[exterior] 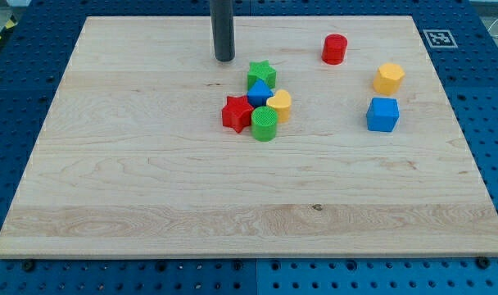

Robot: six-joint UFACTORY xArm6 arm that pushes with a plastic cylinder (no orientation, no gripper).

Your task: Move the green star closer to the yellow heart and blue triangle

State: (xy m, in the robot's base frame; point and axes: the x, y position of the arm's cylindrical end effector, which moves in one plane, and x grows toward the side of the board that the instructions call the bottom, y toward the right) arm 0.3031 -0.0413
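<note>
The green star sits near the board's upper middle, touching the blue triangle just below it. The yellow heart lies right of the triangle, close under the star. My tip rests on the board up and to the left of the green star, a short gap away from it.
A red star and a green cylinder press against the same cluster from below. A red cylinder, a yellow hexagon and a blue cube stand to the view's right. The wooden board lies on a blue pegboard.
</note>
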